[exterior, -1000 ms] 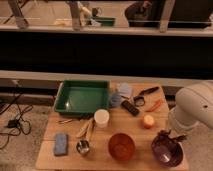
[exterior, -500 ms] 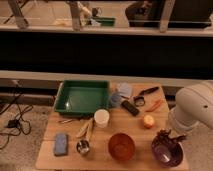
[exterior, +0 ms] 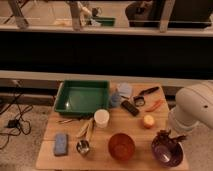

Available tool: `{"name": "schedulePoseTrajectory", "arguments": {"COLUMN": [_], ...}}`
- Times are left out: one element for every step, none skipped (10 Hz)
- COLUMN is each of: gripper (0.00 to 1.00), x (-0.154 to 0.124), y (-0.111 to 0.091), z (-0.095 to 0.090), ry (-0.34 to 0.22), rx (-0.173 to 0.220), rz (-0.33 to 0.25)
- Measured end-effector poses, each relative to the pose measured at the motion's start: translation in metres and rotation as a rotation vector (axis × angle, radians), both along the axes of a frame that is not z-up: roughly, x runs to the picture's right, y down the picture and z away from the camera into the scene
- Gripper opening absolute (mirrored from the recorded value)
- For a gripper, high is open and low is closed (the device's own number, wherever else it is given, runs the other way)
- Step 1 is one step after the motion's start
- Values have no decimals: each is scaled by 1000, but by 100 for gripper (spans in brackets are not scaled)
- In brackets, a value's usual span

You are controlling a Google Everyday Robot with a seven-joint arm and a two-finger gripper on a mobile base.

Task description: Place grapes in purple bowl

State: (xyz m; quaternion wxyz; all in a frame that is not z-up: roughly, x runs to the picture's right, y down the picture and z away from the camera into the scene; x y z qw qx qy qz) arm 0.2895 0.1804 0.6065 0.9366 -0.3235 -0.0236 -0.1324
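The purple bowl (exterior: 166, 152) stands at the front right corner of the wooden table (exterior: 70, 160). A dark lumpy shape, which looks like the grapes (exterior: 164, 135), sits right at the bowl's far rim, under the end of my white arm (exterior: 196, 109). My gripper (exterior: 169, 134) is at that same spot, just above the bowl. It merges with the dark shape, so I cannot tell the grip from the bunch.
An orange-red bowl (exterior: 121, 146) stands left of the purple one, and a yellow-orange fruit (exterior: 148, 121) behind it. A green tray (exterior: 82, 97), a white cup (exterior: 101, 118), a black remote (exterior: 131, 107), a blue sponge (exterior: 61, 143) and a metal cup (exterior: 83, 147) fill the rest.
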Motion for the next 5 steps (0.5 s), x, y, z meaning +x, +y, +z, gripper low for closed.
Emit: {"name": "schedulePoseTrajectory", "arguments": {"gripper": [8,7,4,5,13], "x": [0,0,0,0,0], "y": [0,0,0,0,0], "z": [0,0,0,0,0], "ry": [0,0,0,0,0], "rx": [0,0,0,0,0], "rz": [0,0,0,0,0]}}
